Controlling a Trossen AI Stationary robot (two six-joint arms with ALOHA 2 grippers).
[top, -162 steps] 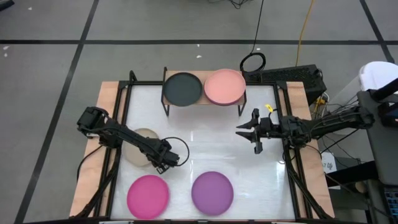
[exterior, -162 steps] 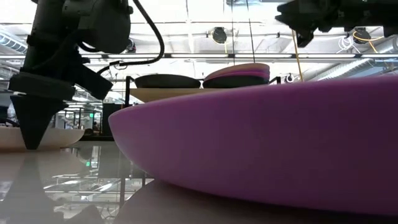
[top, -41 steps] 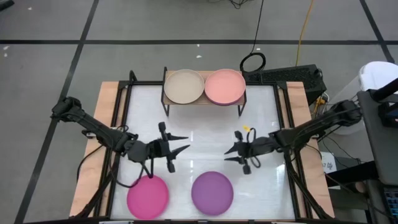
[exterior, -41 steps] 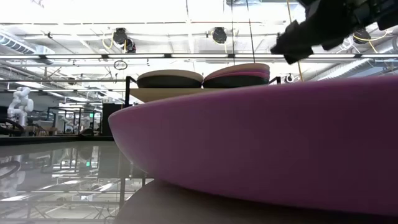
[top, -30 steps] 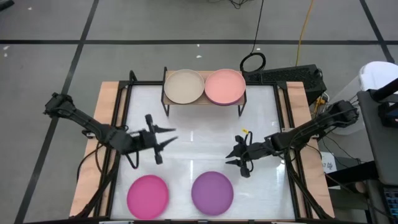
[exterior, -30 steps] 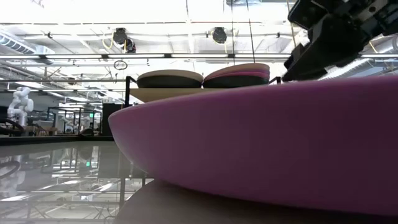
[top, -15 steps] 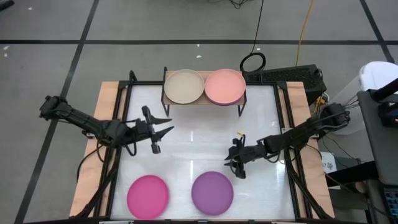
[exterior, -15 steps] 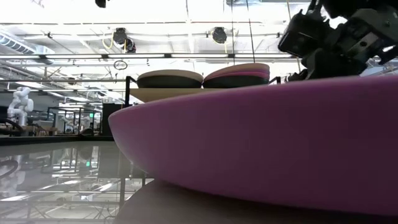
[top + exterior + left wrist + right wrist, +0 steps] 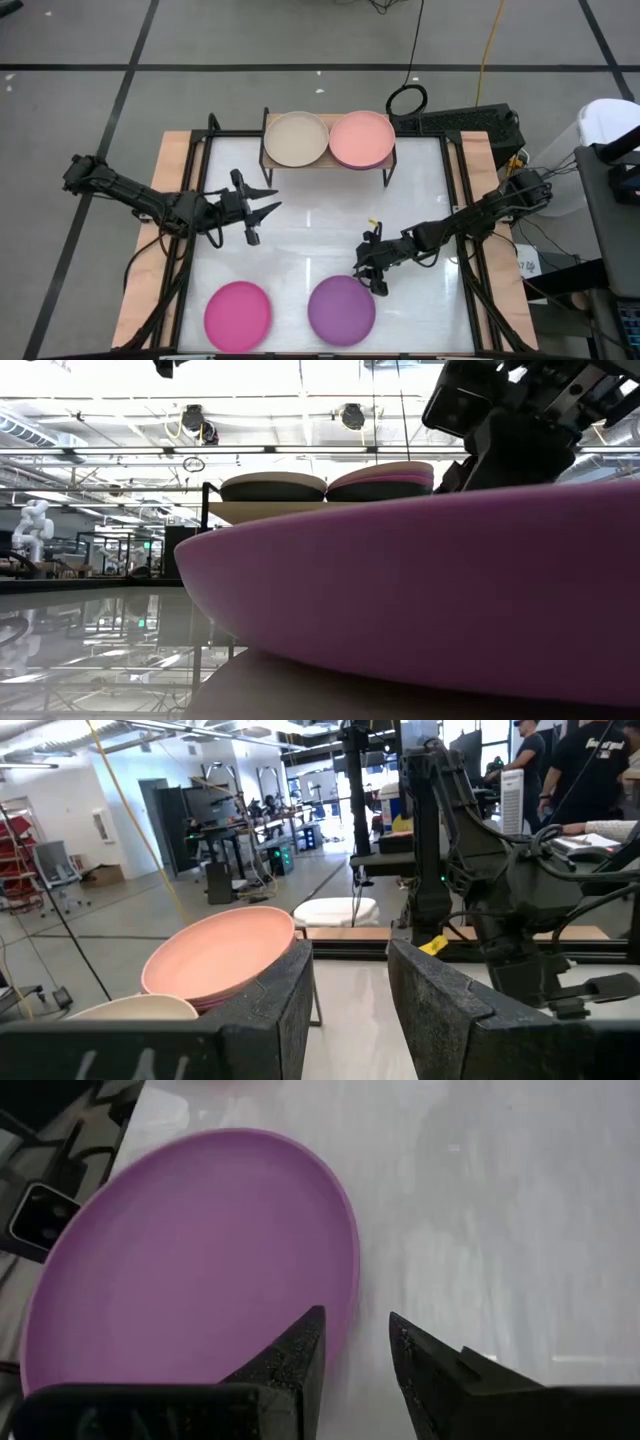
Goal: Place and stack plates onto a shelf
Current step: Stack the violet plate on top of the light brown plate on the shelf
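Note:
A purple plate [image 9: 341, 309] and a magenta plate [image 9: 238, 314] lie flat on the table near its near edge. On the shelf [image 9: 328, 160] at the far side stand two stacks, one topped by a beige plate [image 9: 295, 139] and one by a peach plate [image 9: 361, 139]. My right gripper [image 9: 368, 270] is open and low over the purple plate's far right rim [image 9: 345, 1250]. One finger [image 9: 300, 1355] stands over the plate and the other [image 9: 425, 1365] outside it. I cannot see any touch. My left gripper [image 9: 262, 208] is open and empty above the table's left middle.
The black frame rails and wooden side strips [image 9: 170, 190] border the white tabletop [image 9: 320, 230]. In the low view the purple plate [image 9: 420, 590] fills the foreground, with my right gripper [image 9: 510, 430] above it. People stand in the room behind, in the left wrist view [image 9: 590, 770].
My right gripper has gone toward the table's near edge and a little left, and down toward the purple plate's far rim, staying open. The beige plate has moved from the table's left side onto the dark plate on the shelf; the other plates have not moved.

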